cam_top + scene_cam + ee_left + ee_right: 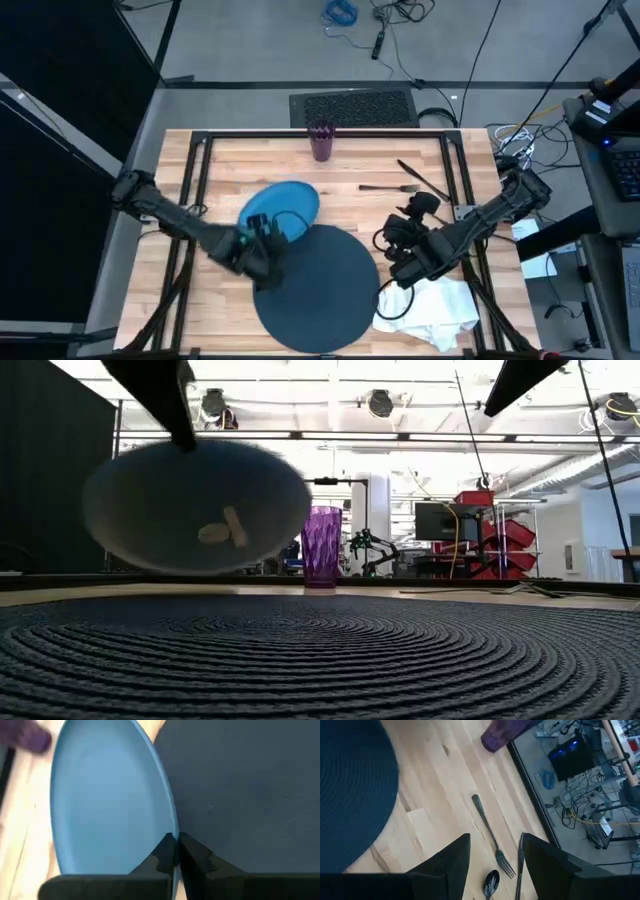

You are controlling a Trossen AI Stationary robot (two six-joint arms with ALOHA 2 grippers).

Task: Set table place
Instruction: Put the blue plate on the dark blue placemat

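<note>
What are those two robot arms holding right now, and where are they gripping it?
The left end effector pinches the blue plate by its rim. The right end effector is open, holding nothing.

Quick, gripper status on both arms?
Left gripper: shut on the blue plate, held by its rim beside the dark charger.
Right gripper: open, empty, above the fork.

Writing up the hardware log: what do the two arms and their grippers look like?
Both arms are dark, near-black jointed links with black cables looped along them. The left gripper has two slim, angular black fingers; the right gripper has broad, wedge-shaped black fingers. No markings visible.
</note>
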